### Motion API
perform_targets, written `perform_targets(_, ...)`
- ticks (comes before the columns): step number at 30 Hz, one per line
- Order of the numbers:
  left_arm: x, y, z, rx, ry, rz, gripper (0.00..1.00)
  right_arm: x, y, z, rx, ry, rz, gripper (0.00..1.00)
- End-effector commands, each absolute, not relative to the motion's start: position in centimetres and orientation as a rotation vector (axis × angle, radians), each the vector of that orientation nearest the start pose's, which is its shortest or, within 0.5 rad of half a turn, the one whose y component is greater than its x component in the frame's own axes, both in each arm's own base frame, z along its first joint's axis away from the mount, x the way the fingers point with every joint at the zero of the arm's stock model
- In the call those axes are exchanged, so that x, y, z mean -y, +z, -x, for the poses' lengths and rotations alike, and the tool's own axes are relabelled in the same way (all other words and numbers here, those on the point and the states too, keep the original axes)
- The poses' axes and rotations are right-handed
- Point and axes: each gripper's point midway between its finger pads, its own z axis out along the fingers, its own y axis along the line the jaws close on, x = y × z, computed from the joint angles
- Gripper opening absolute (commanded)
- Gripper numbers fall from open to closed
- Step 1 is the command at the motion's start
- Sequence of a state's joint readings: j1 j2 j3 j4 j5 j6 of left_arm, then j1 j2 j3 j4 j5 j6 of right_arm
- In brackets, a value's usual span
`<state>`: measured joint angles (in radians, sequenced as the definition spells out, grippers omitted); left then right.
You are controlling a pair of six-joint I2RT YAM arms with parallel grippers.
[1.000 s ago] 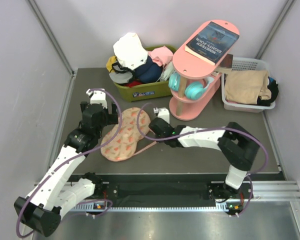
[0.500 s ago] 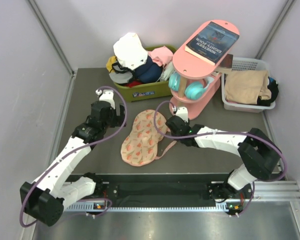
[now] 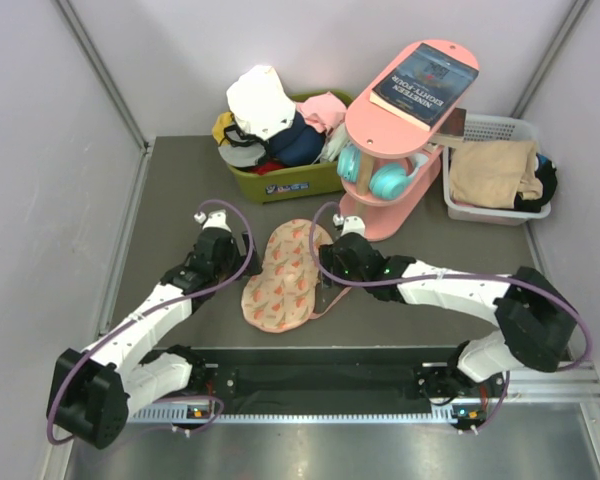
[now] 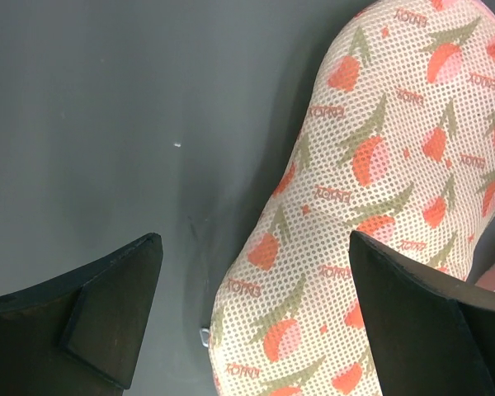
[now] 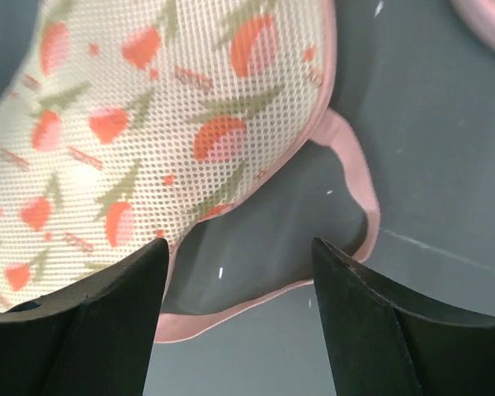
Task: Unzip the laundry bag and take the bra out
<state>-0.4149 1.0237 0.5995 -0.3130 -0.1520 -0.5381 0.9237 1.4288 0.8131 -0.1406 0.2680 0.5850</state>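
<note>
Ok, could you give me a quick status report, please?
Left gripper and right gripper open, empty, flanking laundry bag. Bag flat on table, looks zipped. Nothing lying on it.

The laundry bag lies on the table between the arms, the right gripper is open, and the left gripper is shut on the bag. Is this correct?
No. The left gripper is open too: the left wrist view shows its fingers wide apart, gripping nothing, at the edge of the laundry bag. The rest is right, including the open right gripper.
</note>
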Motion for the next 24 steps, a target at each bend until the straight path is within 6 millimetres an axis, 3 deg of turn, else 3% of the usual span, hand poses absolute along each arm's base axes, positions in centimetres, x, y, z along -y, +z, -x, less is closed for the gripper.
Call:
perform_targets(1,11.9,10.2,-28.1,-2.226,-0.377,0.294,0.99,-30.8,6.9,-24.4,-2.359,0.521,0.278,0.70)
perform_targets(4,11.7,8.9,-27.5,-2.246,-0.373,0.312,0.99,-31.3,5.7,-24.6,-2.387,0.492,0.296,0.70)
perform_targets(8,14.0,7.6,-26.0,-2.262,-0.557,0.266,0.99,-32.2,5.0,-25.2,-2.396,0.479,0.313,0.70)
perform_targets(12,14.8,7.5,-24.9,-2.256,-0.649,0.249,0.99,-33.4,4.9,-26.1,-2.381,0.485,0.323,0.70)
perform_targets(19,15.7,9.4,-23.2,-2.163,-0.810,0.268,0.99,-35.3,4.9,-27.7,-2.355,0.493,0.350,0.71)
perform_targets(24,16.4,8.8,-22.1,-2.185,-0.896,0.307,0.99,-36.6,5.3,-29.3,-2.333,0.519,0.358,0.71)
